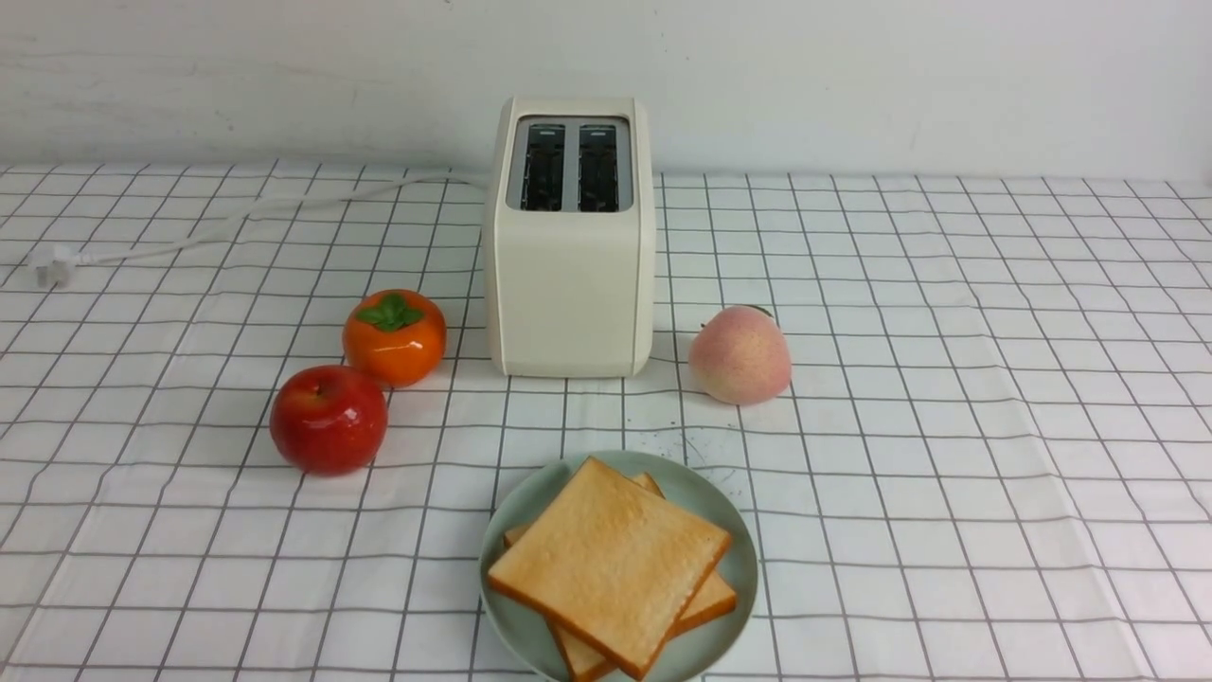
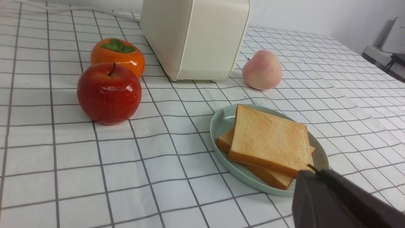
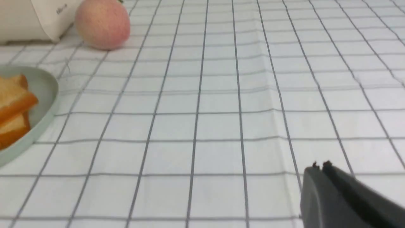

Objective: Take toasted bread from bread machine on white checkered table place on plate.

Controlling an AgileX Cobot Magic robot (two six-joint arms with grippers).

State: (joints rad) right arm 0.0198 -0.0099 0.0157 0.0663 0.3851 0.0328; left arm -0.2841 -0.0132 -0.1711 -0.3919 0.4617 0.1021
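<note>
Both toasted bread slices (image 1: 611,564) stacked on plate (image 1: 516,511) at 6 o'clock of empty-slotted bread machine (image 1: 570,237); left gripper (image 2: 311,172) and right gripper (image 3: 319,166) pressed together, empty; task looks complete.

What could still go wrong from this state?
1. The two toast slices lie stacked askew on the plate, corners over the rim; a bump could slide the top one off.
2. The left gripper, shut, sits well above the table; a careless move down could clip the plate.
3. The peach is round and loose beside the toaster, so it could roll.
</note>
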